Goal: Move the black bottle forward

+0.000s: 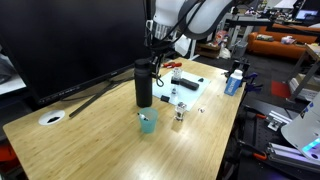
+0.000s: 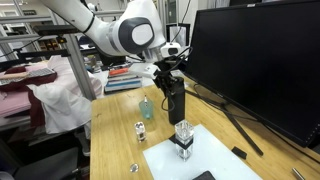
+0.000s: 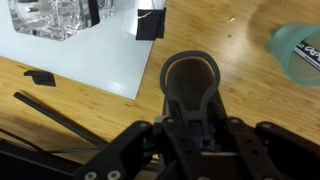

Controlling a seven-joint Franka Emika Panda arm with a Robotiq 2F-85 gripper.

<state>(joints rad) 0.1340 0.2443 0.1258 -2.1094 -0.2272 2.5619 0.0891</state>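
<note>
matte black and cylindrical, the black bottle (image 1: 143, 88) stands upright on the pale wood-grain table (image 1: 90, 140), near the small translucent teal cup (image 1: 148, 123). the gripper (image 2: 171, 74) is closing around the loop on its cap. in the wrist view the dark fingers (image 3: 140, 135) blur into the bottle, and the cup is cut off.

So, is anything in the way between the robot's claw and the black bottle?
No, nothing visible. The gripper is right at the top of the black bottle, with the cap's loop between its jaws in the wrist view. The teal cup stands off to the side, not between them.
</note>
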